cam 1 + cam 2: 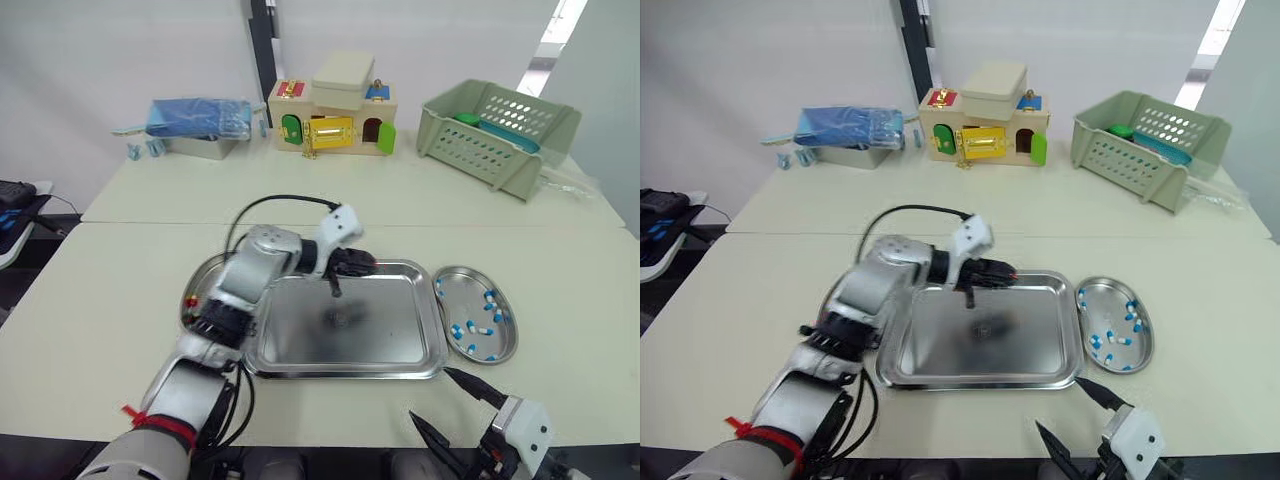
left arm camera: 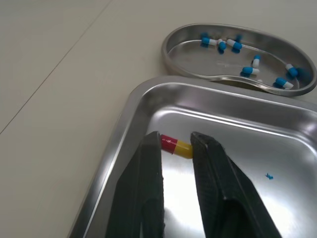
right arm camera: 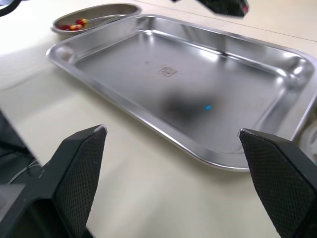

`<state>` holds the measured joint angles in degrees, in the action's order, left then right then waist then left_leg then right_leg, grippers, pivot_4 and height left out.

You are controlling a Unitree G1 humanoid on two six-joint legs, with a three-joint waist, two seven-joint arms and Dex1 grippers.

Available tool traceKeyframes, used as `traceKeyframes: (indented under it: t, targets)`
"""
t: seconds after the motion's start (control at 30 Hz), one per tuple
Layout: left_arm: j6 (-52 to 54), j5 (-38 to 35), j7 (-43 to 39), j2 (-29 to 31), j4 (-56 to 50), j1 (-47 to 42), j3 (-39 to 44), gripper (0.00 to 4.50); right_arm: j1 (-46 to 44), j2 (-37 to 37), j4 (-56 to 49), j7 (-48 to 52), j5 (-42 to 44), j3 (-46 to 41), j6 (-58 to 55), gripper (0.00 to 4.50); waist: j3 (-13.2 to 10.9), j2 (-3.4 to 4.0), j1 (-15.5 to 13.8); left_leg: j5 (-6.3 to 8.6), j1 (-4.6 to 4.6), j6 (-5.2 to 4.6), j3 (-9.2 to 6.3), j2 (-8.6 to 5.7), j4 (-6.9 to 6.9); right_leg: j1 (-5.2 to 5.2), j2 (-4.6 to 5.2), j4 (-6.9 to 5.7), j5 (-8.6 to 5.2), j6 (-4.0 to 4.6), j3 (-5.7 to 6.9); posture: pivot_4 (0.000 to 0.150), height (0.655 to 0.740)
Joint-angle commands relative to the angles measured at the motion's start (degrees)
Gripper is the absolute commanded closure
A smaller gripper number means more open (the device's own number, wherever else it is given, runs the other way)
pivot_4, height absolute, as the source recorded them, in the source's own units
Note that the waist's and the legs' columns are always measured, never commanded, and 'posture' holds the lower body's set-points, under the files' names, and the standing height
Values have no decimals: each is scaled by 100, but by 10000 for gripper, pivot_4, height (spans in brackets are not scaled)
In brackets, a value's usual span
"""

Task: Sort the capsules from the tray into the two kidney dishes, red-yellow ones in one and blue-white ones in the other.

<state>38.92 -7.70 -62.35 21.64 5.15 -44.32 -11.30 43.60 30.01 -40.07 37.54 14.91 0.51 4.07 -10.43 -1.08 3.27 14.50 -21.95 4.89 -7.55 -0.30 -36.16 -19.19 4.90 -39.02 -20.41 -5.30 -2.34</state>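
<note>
A steel tray (image 1: 340,340) lies in the middle of the table. Over its far edge my left gripper (image 1: 370,264) is shut on a red-yellow capsule (image 2: 176,146), pinched between the fingertips above the tray floor. To the tray's right, the kidney dish (image 1: 465,300) holds several blue-white capsules (image 1: 456,330). My left arm mostly hides the other kidney dish (image 3: 101,11), at the tray's left, which holds red-yellow capsules (image 3: 74,24). My right gripper (image 1: 430,393) stands open and empty near the table's front edge, just off the tray's front right corner.
Along the back of the table stand a steel box with a blue bag (image 1: 200,125), a toy house with coloured doors (image 1: 335,118) and a green basket (image 1: 497,132). A black cable (image 1: 275,203) loops off my left arm.
</note>
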Motion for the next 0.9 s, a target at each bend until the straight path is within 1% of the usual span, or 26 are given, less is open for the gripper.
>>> traceKeyframes:
  t: [0.03,0.1,0.2,0.33,0.4,0.5,0.63,0.9]
  targets:
    - [952,-313,381,596,-1202,542,642,39636,-173,323,-206,477,418,-189,110,0,1,1,-3,0,2,0,0,0,0,0,0,-1,0,0,-1,1500,7400]
    - [1251,-318,620,945,-1566,890,883,39636,-320,516,-279,701,645,-220,50,0,1,2,-16,0,4,-1,-3,0,-3,5,0,-2,0,0,3,1500,7400]
    - [1617,-447,938,1281,-1927,1222,1264,39636,-533,693,-202,959,950,-262,11,0,0,-1,-51,3,4,-6,-4,0,-5,7,0,-1,0,0,4,1500,7400]
    - [1931,-589,1344,1499,-2133,1521,1722,39636,-767,815,9,1216,1129,-274,7,0,1,-7,-149,4,-2,-6,-5,-2,-6,6,2,5,0,0,6,1500,7400]
    - [1998,-664,1486,1573,-2185,1636,1856,39636,-859,826,93,1280,1175,-277,-8,0,1,-7,-145,4,-1,-6,-3,-1,-5,6,2,6,0,0,5,1500,7400]
    - [2012,-651,1725,1779,-2211,2032,2109,39636,-1124,733,263,1409,1285,-146,36,0,1,-7,-129,4,1,-6,-3,0,-4,4,2,3,0,0,6,1500,7400]
    - [1991,-745,1861,1930,-2135,2183,2104,39636,-1138,589,346,1476,1239,-17,143,0,1,-8,-140,4,3,-6,-5,1,-1,3,1,1,0,1,7,1500,7400]
    - [1796,-738,2059,2117,-1666,2171,1956,39636,-1062,497,514,1544,1088,45,302,0,3,-10,-141,4,2,-6,-3,-1,-1,2,2,2,0,1,5,1500,7400]
